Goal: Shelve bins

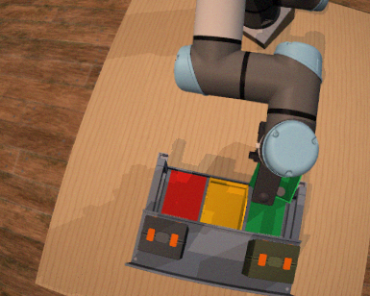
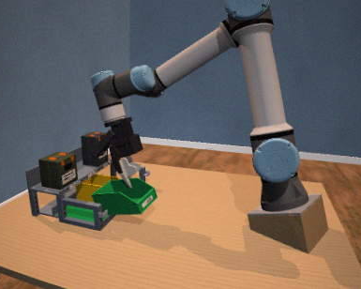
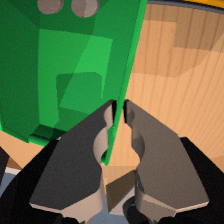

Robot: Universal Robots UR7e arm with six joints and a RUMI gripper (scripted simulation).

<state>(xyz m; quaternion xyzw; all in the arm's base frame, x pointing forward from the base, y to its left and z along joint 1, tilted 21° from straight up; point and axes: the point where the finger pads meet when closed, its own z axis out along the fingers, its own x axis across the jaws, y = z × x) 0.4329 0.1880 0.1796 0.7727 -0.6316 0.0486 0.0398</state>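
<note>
Gripper (image 2: 128,187) (image 3: 119,101) clamped on green bin's (image 1: 291,188) (image 2: 128,197) (image 3: 75,75) wall; bin tilted at shelf (image 1: 189,247) (image 2: 100,217) front; round parts (image 3: 85,6) inside.

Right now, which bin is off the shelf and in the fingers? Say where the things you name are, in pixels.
The green bin (image 1: 291,185) (image 2: 128,199) (image 3: 75,50), its side wall pinched between the fingers, at the shelf's edge; the yellow bin (image 1: 225,207) (image 2: 88,190) sits inside the shelf.
</note>
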